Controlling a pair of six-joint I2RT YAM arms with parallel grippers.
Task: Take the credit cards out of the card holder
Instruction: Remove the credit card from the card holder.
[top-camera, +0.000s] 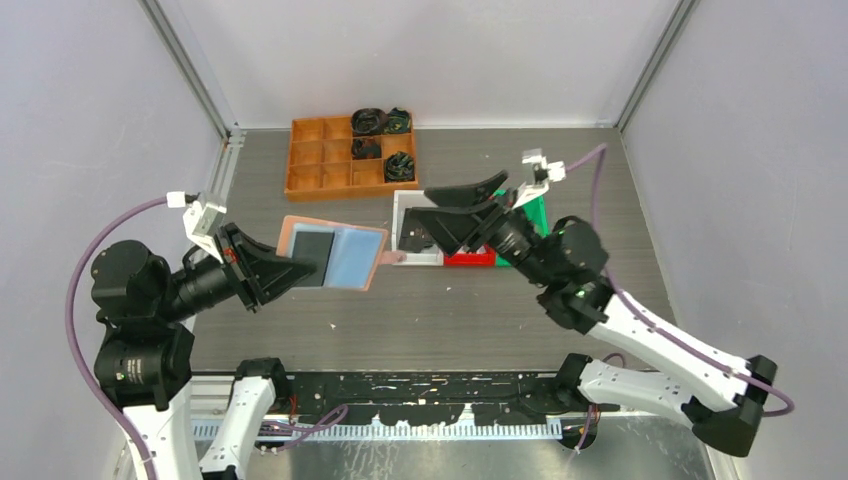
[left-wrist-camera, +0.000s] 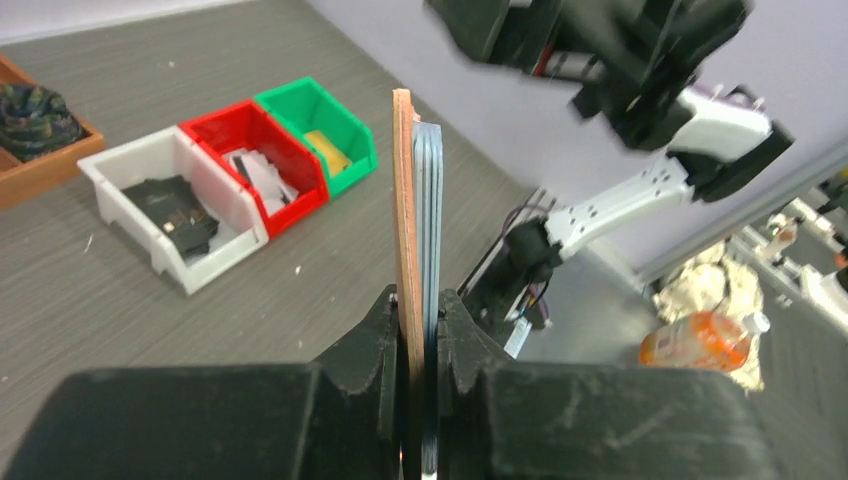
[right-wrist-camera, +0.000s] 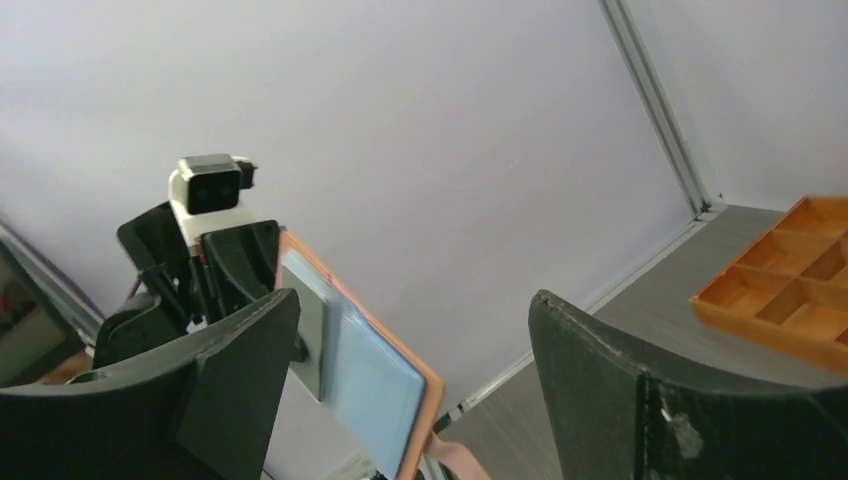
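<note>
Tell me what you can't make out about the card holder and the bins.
Whether the card holder is empty: too small in the top view, edge-on in the left wrist view, partly behind a finger of the right gripper in the right wrist view.
Its near edge, left wrist view: buried between the fingers of the left gripper.
Red bin and green bin contents, top view: right arm covers them.

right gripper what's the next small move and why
Probably swing the right gripper left toward the card holder. Its jaws are open and empty over the white bin, while the left gripper pinches the holder's edge, with the pockets facing the right gripper.
</note>
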